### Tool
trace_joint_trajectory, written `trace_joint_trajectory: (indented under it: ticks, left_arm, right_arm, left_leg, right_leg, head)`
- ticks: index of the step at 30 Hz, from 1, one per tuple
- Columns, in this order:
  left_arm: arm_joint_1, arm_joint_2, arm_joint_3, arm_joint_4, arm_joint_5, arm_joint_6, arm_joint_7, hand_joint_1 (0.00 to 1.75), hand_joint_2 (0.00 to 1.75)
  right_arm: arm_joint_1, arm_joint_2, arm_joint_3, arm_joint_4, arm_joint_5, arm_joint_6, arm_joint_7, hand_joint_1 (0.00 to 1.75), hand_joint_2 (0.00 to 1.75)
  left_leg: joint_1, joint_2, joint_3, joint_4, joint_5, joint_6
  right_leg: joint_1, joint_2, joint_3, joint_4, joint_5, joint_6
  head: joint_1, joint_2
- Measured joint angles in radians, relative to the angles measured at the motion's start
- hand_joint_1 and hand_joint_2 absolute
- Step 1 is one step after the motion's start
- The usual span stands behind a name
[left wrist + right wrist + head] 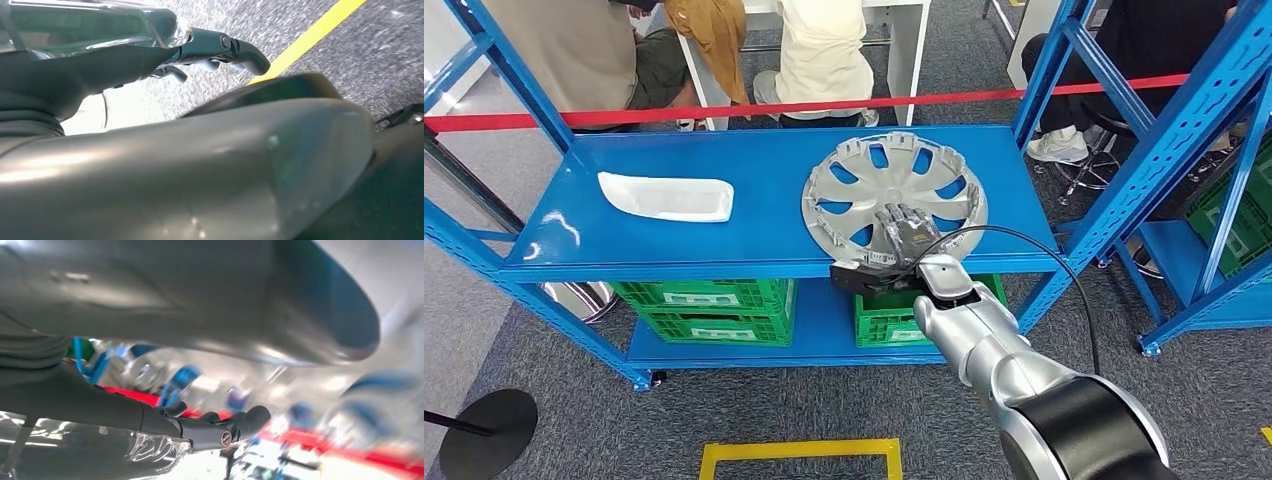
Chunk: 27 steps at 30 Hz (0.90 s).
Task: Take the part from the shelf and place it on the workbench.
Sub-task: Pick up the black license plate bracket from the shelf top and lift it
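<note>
Item: hubcap (894, 190), silver, spoked with open slots, lying flat on the blue shelf (674, 250), centre-right of the head frame. Beside it, upper left of centre, a white panel (667, 197); green crates (714, 305) sit below.

Your right hand (906, 232) moves over the hubcap's near rim, fingers spread apart on its face, not yet closed on anything. Your left hand (220, 50) hangs over grey floor by a yellow line (310, 37); it is open and empty.

Handling, by judgement: light, stiff thin plastic, smooth and likely slippery, wide for one hand. Hook fingers through a slot or pinch the rim; a flat press will only slide it.
</note>
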Motion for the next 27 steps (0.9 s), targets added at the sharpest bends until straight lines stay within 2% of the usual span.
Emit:
trace_joint_trajectory:
  ticks: [4, 7, 14, 20, 24, 27]
  left_arm:
    - [0.000, 0.000, 0.000, 0.000, -0.001, -0.002, -0.001, 0.00, 0.00]
    - [0.000, 0.001, 0.000, 0.000, -0.001, -0.002, -0.002, 0.00, 0.00]
    - [0.000, 0.002, 0.000, 0.000, -0.010, -0.010, -0.002, 0.00, 0.00]
    - [0.000, 0.002, 0.000, 0.000, -0.017, -0.012, -0.002, 0.00, 0.00]
    - [0.000, 0.002, 0.000, 0.000, -0.018, -0.012, -0.002, 0.00, 0.00]
    - [0.000, 0.002, 0.000, 0.000, -0.018, -0.012, -0.002, 0.00, 0.00]
  right_arm:
    - [0.000, 0.007, 0.000, 0.004, 0.003, 0.102, -0.007, 0.00, 0.00]
    - [-0.001, 0.009, 0.001, 0.006, 0.005, 0.137, -0.007, 0.00, 0.00]
    - [-0.010, 0.011, 0.001, 0.006, -0.010, 0.270, -0.007, 0.00, 0.00]
    - [-0.017, 0.013, 0.001, 0.006, -0.014, 0.305, -0.007, 0.00, 0.00]
    - [-0.016, 0.013, -0.001, 0.006, -0.027, 0.296, -0.004, 0.00, 1.75]
    - [-0.013, 0.013, -0.006, 0.006, -0.044, 0.277, -0.001, 0.00, 1.75]
  left_leg:
    - [-0.001, -0.003, 0.000, 0.000, -0.002, 0.007]
    - [-0.002, -0.002, 0.000, 0.001, -0.003, 0.011]
    - [-0.002, -0.002, 0.001, 0.001, -0.004, 0.013]
    - [-0.001, -0.002, 0.003, 0.001, -0.004, 0.013]
    - [0.000, -0.002, 0.004, 0.001, -0.004, 0.013]
    - [0.000, -0.002, 0.004, 0.001, -0.004, 0.013]
  right_leg:
    - [-0.001, -0.002, 0.007, -0.011, 0.004, 0.006]
    - [-0.001, -0.002, 0.008, -0.015, 0.005, 0.010]
    - [-0.001, -0.002, 0.009, -0.015, 0.006, 0.012]
    - [0.001, -0.002, 0.011, -0.015, 0.005, 0.012]
    - [0.001, -0.002, 0.012, -0.015, 0.005, 0.012]
    - [0.001, -0.002, 0.012, -0.015, 0.005, 0.012]
  head:
    - [0.000, 0.000]
    - [0.000, 0.000]
    - [-0.001, 0.000]
    - [-0.001, 0.000]
    - [0.000, 0.000]
    - [0.000, 0.000]
